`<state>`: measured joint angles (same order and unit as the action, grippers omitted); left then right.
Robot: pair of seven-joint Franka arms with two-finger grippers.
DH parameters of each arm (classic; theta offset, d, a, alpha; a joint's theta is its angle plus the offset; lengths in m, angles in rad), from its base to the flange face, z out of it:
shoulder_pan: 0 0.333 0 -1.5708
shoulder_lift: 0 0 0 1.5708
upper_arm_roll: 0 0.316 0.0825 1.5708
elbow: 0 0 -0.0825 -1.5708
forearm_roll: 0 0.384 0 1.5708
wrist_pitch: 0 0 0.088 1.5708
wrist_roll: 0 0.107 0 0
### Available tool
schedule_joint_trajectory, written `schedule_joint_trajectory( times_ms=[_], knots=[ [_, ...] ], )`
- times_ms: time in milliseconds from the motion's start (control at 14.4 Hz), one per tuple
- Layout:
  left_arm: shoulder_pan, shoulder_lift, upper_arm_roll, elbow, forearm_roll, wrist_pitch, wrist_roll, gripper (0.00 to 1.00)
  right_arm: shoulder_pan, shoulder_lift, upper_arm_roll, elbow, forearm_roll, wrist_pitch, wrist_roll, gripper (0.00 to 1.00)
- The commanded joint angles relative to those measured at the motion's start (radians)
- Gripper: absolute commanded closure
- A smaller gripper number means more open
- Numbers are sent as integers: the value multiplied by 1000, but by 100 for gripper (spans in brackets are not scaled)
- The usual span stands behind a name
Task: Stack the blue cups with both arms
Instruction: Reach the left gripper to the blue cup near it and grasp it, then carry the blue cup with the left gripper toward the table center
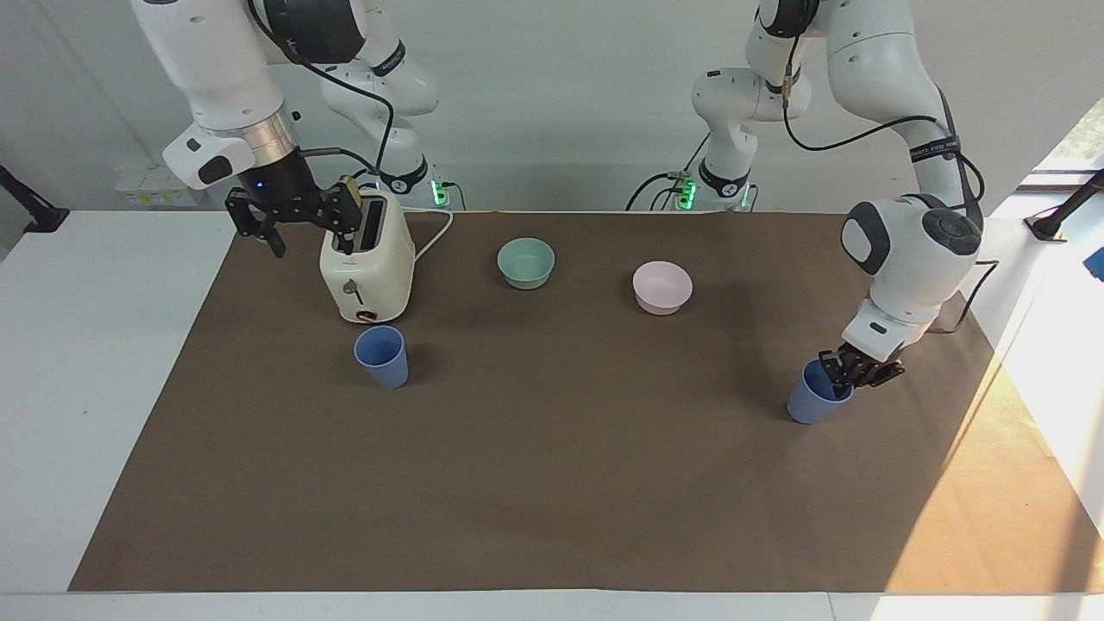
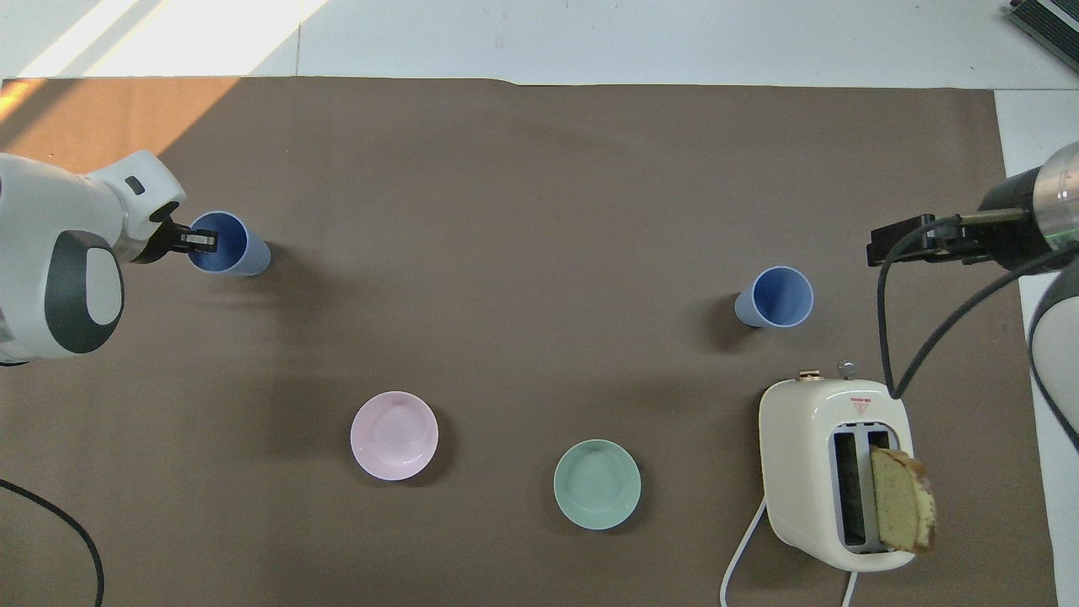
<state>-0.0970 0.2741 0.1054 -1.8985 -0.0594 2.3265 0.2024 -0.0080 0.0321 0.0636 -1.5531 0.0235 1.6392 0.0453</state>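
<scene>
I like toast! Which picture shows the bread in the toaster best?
The overhead view: the bread shows as a whole slice standing in a slot of the toaster. In the facing view only a sliver shows, beside the right tool.
</scene>
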Motion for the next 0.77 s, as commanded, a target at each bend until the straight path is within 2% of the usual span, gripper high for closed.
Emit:
schedule_joint_trajectory(
  times_ms=[0,209,488,697],
  knots=[
    [-25,-21,7,27,-2,-48,-15,100,-9,-9,1,-7,3,1,8,0],
    [-114,-19,5,42,-4,-33,-72,100,-9,-9,1,-7,3,1,10,0],
    [-284,-20,5,39,-4,8,-272,100,-9,-9,1,-7,3,1,10,0],
    [-410,22,4,52,-4,54,-455,100,-9,-9,1,-7,3,1,10,0]
  ],
)
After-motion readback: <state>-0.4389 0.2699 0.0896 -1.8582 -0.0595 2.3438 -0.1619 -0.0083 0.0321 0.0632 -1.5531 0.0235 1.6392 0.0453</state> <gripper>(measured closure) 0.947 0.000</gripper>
